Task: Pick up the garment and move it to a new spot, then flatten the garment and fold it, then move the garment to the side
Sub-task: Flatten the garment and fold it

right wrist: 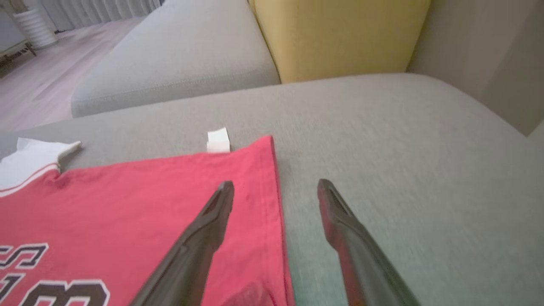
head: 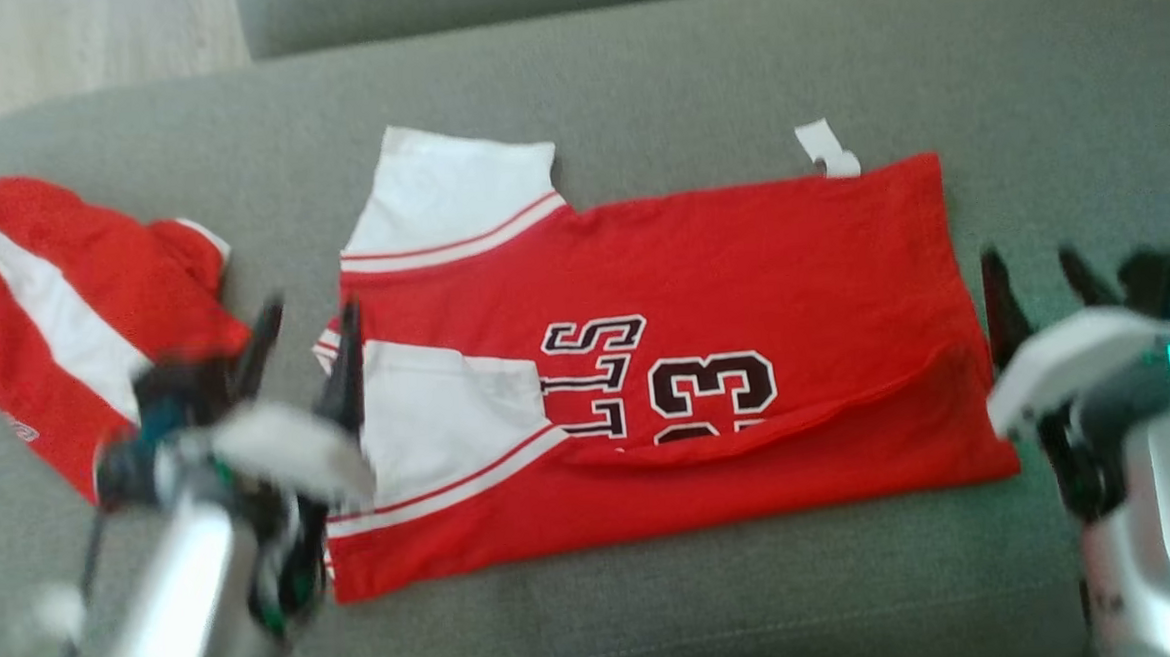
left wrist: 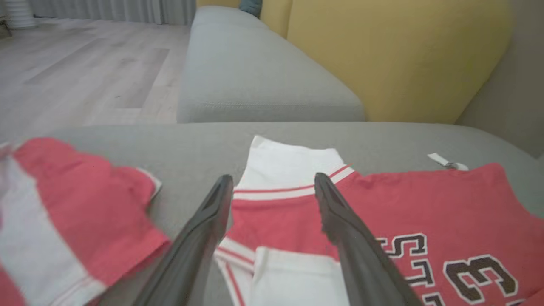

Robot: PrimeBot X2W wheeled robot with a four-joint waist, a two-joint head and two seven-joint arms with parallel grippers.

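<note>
Your red jersey point(head: 702, 262) lies flat mid-cushion on the grey sofa point(head: 632, 76), its 6 o'clock edge folded up over the number point(head: 713, 384), left claw point(head: 310, 306) open at its 9 o'clock end and right claw point(head: 1031, 257) open at 3 o'clock, likely flanking it for another fold.

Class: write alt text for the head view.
A red fabric jersey with white sleeves lies partly folded on a grey upholstered cushion, between the open left end effector and open right end effector. A crumpled red-and-white garment lies farther left.
</note>
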